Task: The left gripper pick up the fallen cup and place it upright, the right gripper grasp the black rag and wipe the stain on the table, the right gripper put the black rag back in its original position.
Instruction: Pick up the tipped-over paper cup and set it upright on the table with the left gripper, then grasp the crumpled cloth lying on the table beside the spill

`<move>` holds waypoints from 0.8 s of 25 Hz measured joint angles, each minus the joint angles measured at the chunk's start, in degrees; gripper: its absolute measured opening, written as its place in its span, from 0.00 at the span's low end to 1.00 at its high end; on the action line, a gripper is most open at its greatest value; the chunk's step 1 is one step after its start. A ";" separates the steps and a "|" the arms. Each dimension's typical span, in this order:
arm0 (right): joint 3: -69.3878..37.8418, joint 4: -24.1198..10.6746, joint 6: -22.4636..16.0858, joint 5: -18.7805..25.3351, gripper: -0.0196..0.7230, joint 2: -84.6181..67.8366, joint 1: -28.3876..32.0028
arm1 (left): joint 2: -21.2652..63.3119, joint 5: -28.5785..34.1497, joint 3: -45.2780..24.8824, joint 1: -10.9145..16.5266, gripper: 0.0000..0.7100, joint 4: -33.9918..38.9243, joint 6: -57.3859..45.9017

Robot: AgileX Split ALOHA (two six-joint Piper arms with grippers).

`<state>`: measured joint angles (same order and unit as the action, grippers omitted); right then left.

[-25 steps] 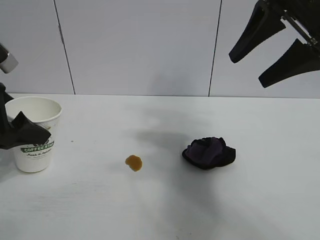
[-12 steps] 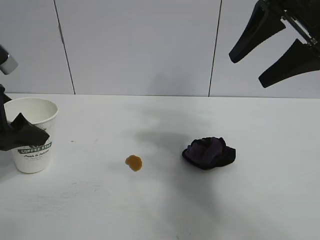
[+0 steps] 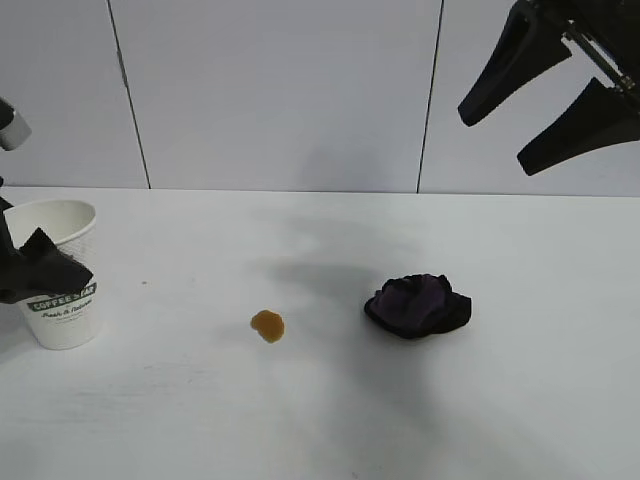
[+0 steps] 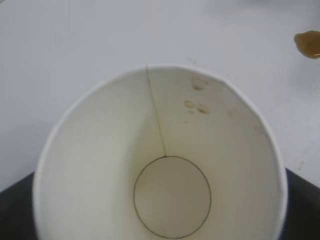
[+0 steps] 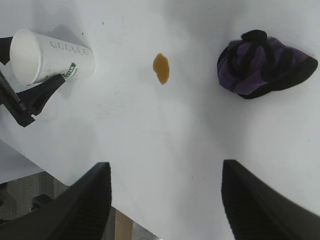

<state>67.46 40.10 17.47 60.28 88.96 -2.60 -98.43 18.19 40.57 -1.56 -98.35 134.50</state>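
The white cup [image 3: 60, 300] with the green band stands upright at the far left of the table [image 3: 200, 420]. My left gripper [image 3: 45, 262] is open around it, one finger across its front; its wrist view looks down into the empty cup [image 4: 165, 165], with dark fingers [image 4: 12, 215] at both sides. My right gripper [image 3: 495, 140] is open and empty, high above the table's right side. The black and purple rag [image 3: 418, 305] lies bunched right of centre. The brown stain [image 3: 267, 325] lies left of the rag. The right wrist view shows the cup [image 5: 50, 57], the stain [image 5: 161, 68] and the rag [image 5: 265, 65].
A grey panelled wall [image 3: 280, 90] stands behind the table. The table's edge and the floor below show in the right wrist view [image 5: 30, 200].
My left gripper has moved the cup a little to the left. The right gripper, the rag and the stain have not moved.
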 joint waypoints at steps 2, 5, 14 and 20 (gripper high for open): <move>0.00 0.00 0.00 0.00 0.62 0.00 0.00 | 0.00 -0.36 0.00 0.00 0.97 0.00 -0.99; 0.00 0.00 0.00 -0.02 0.62 0.00 0.00 | 0.00 -0.66 0.00 0.00 0.97 0.00 -2.57; 0.00 0.00 0.00 -0.02 0.62 0.00 0.00 | 0.00 -3.19 -3.46 0.00 0.97 -0.18 -6.83; 0.00 0.00 0.00 -0.02 0.62 0.00 0.00 | 0.98 -5.67 -5.26 0.00 0.97 0.14 -14.13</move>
<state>67.46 40.10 17.47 60.27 88.96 -2.60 -97.45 12.53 35.31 -1.56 -98.20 120.37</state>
